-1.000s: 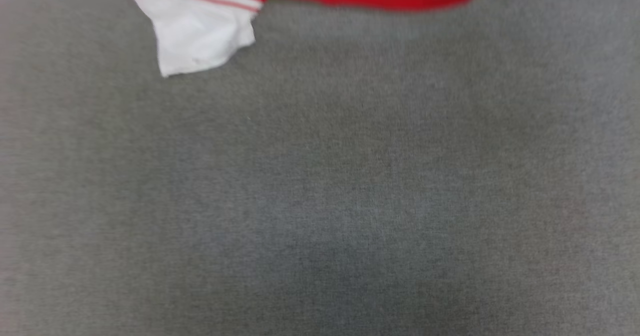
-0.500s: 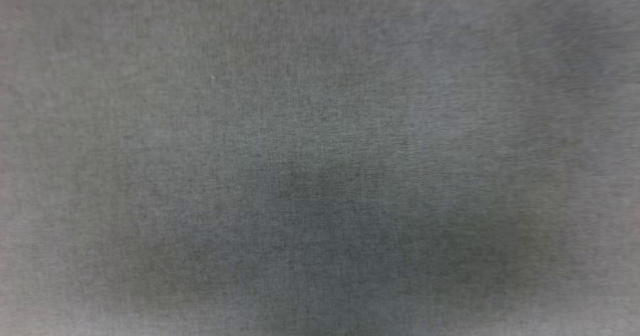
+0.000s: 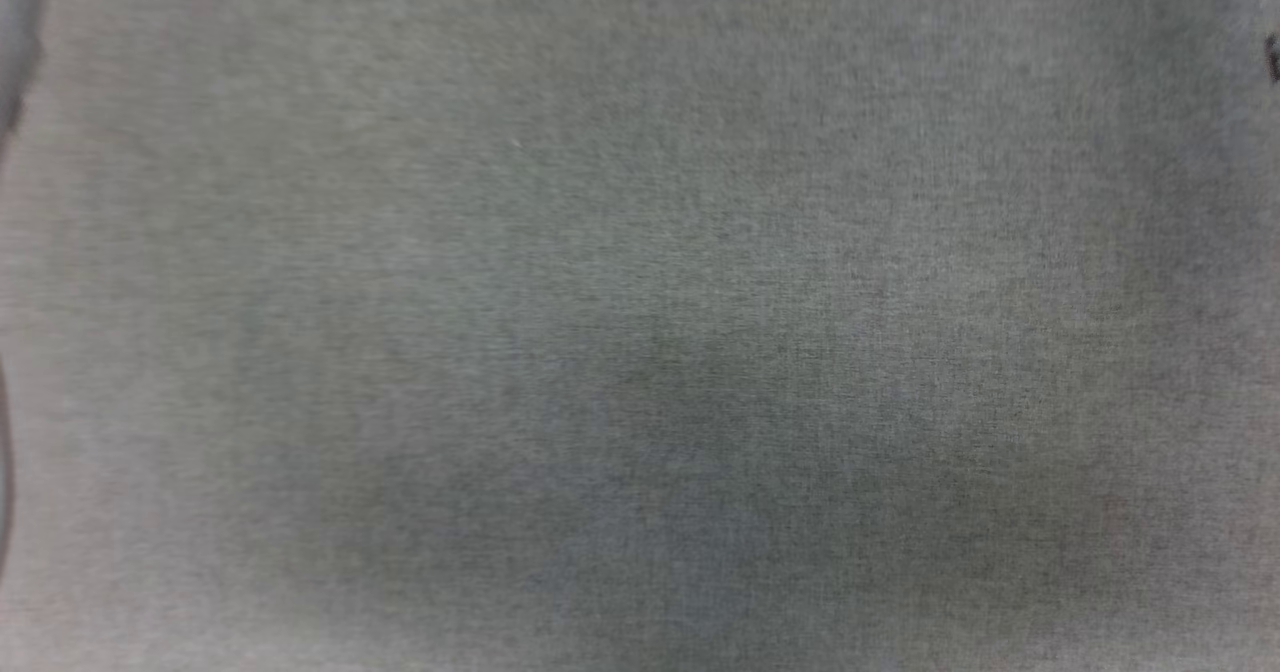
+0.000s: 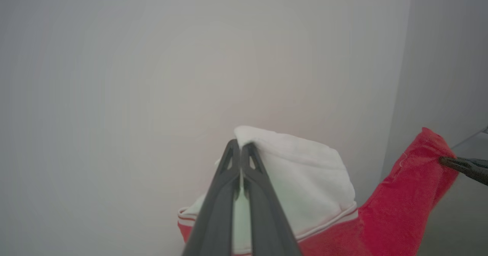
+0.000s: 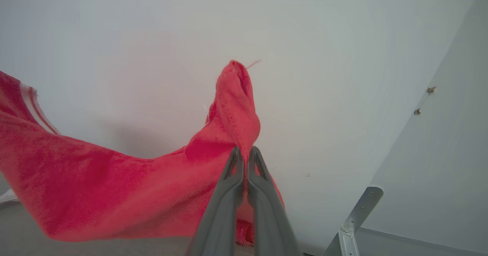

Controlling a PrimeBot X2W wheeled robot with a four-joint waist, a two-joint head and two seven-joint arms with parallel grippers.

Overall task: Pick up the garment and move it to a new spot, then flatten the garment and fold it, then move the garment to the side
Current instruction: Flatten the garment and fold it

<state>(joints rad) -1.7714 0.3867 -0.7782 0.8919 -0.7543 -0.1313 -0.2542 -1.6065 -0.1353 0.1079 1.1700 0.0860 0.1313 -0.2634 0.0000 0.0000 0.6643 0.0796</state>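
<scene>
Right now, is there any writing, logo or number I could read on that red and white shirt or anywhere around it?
None readable. The shirt, pinched by the left gripper and the right gripper, shows plain white, plain red and stripe trim, no letters. The grey surface and the wall bear no text.

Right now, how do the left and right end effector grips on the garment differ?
The left end effector pinches the white sleeve; the right end effector pinches a red stitched edge. The sleeve bunches broad beyond the left one; the red edge rises in a narrow peak beyond the right. Both are shut on the garment.
</scene>
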